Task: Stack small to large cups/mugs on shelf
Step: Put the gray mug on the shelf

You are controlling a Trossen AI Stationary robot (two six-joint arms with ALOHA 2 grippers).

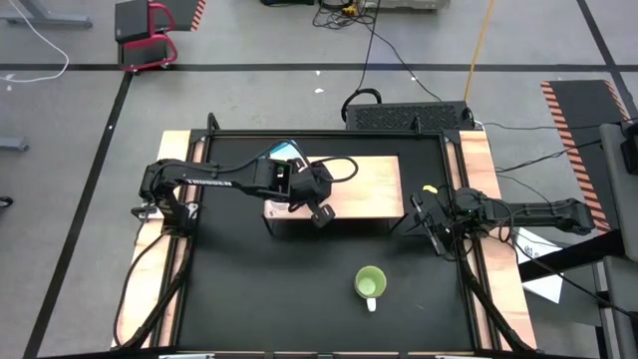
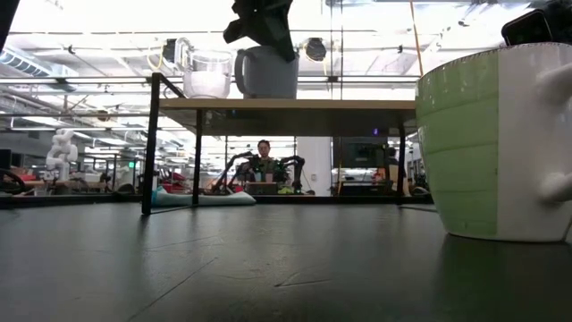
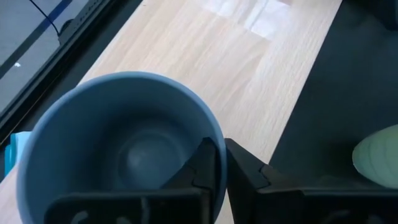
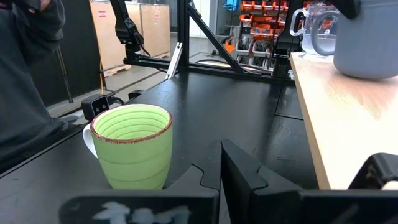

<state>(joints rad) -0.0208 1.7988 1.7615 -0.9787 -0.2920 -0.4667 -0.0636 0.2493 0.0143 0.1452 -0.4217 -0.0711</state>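
The grey-blue mug (image 2: 266, 72) stands upright on the light wooden shelf (image 1: 364, 184), near its left end. My left gripper (image 3: 217, 152) comes down on the mug from above and is shut on its rim. The small clear glass cup (image 2: 207, 73) stands right beside the mug on the shelf top, apart from the gripper. The green mug with a white handle (image 1: 371, 284) rests on its base on the black table in front of the shelf. My right gripper (image 4: 221, 177) waits low at the shelf's right end, shut and touching nothing. My left gripper pinches the grey-blue mug's wall at the rim (image 3: 214, 134), with one finger inside the mug and the other finger (image 3: 245, 165) outside. It comes from above, pointing down. The mug is upright, and its base looks level with the shelf top (image 2: 295, 103).
Black table surface (image 1: 269, 289) lies open in front of the shelf around the green mug. Wooden side rails (image 1: 488, 199) and a black frame border the table. A teal object (image 2: 201, 199) lies behind the shelf. A person (image 2: 264, 152) sits in the room far beyond.
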